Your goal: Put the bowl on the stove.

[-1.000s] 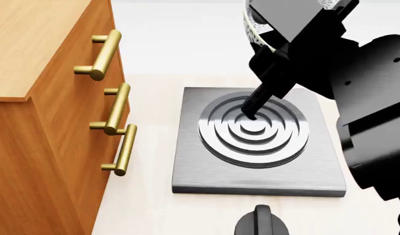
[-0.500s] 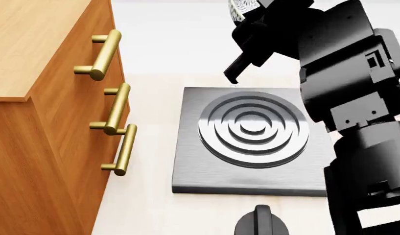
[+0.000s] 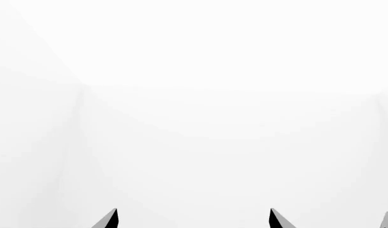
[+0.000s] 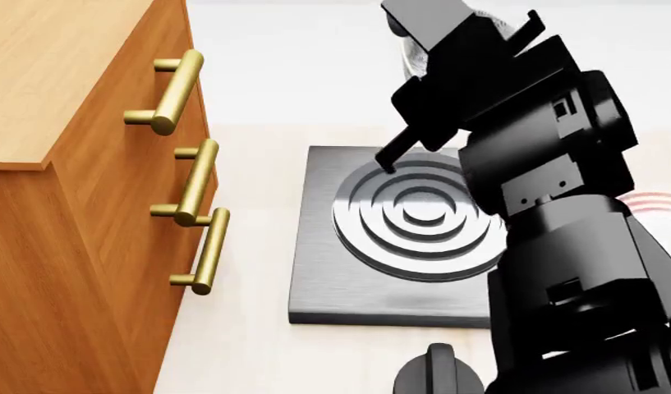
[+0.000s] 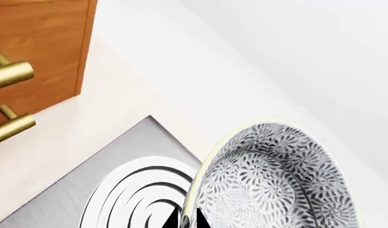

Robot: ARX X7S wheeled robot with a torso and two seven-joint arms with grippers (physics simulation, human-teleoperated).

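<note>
White fills my left wrist view: only blank wall, with the tips of my left fingers (image 3: 115, 217) at the picture's edge, standing well apart and gripping nothing. None of the task's things appear there.

From the head view, my right arm rises over the table (image 4: 247, 328), its right gripper (image 4: 423, 61) up high, past the stove's far edge. The speckled bowl (image 4: 414, 57) shows only as a sliver behind the gripper body, held in the air, not on the stove (image 4: 324, 271). The stove's burner rings lie bare. A wooden drawer cabinet (image 4: 72, 246) with brass handles stands to the left, a black knob (image 4: 436, 371) sits near the bottom edge, and a red-ringed plate (image 4: 659, 199) peeks out at the right. Against the frame half a second ago, my arm has swung farther from the camera and now hides the stove's right side; the lower finger reaches down toward the outer ring.

Through the right wrist view, my fingers are clamped on the bowl's rim, one either side of the wall. The bowl hangs tilted above the stove. I judge the carry nearly done; lowering, levelling and letting go remain.
</note>
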